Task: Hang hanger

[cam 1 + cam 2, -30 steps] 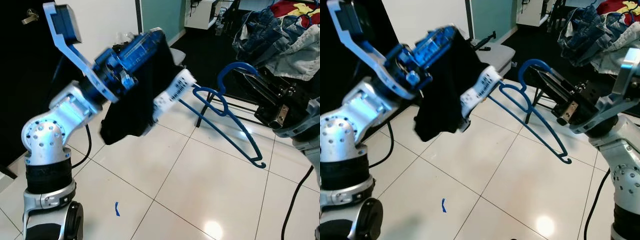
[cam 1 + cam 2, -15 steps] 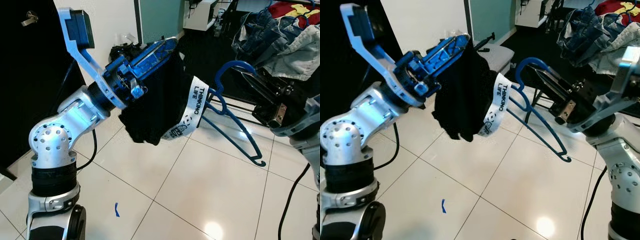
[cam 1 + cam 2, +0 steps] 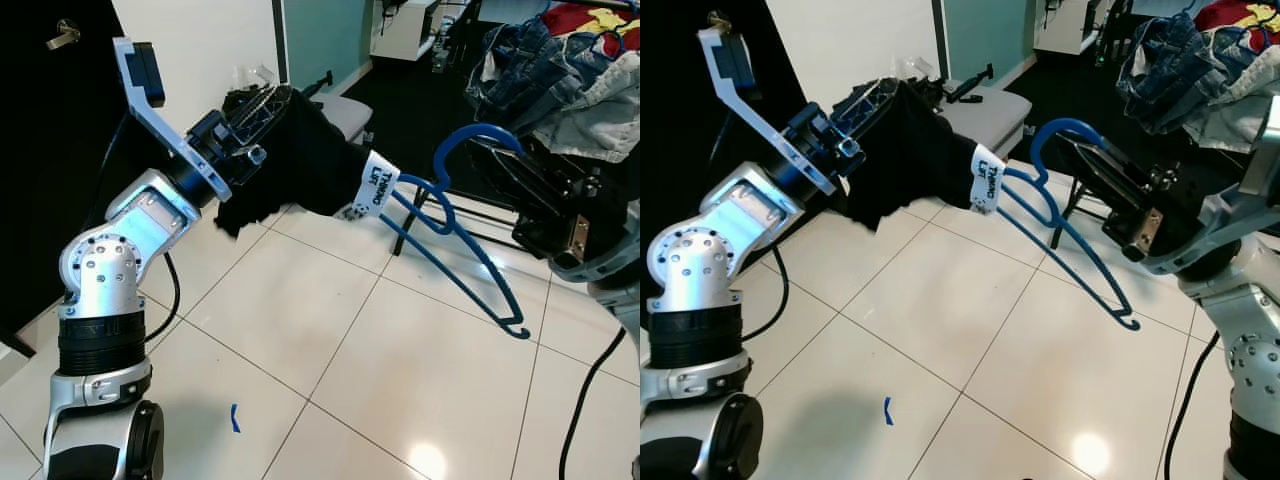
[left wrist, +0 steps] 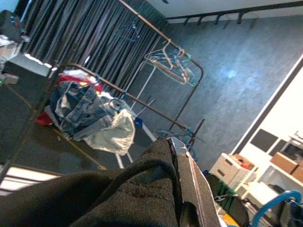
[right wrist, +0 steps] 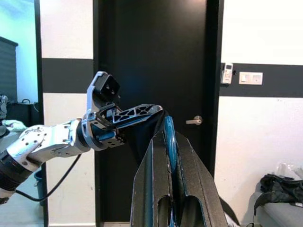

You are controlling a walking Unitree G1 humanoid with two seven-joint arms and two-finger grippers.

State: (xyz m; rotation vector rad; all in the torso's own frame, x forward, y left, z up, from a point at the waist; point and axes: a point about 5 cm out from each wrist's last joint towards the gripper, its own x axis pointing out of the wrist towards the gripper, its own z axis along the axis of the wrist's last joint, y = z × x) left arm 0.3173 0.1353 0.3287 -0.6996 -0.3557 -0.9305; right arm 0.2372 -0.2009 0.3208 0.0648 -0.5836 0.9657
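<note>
Hanger (image 3: 470, 250) is sitting clamped in your right gripper (image 3: 1110, 200); left gripper (image 3: 262, 108), pinching the black garment (image 3: 310, 180), should keep feeding it over the hanger's arm.

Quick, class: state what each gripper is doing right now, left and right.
Left gripper: closed on the black garment.
Right gripper: closed on the blue hanger, gripping it near the hook.

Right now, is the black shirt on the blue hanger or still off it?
Partly on. The black shirt, gripped by the left pincer, has its white-labelled edge over one arm of the blue hanger; the rest is bare. The right pincer grips the hook.
</note>
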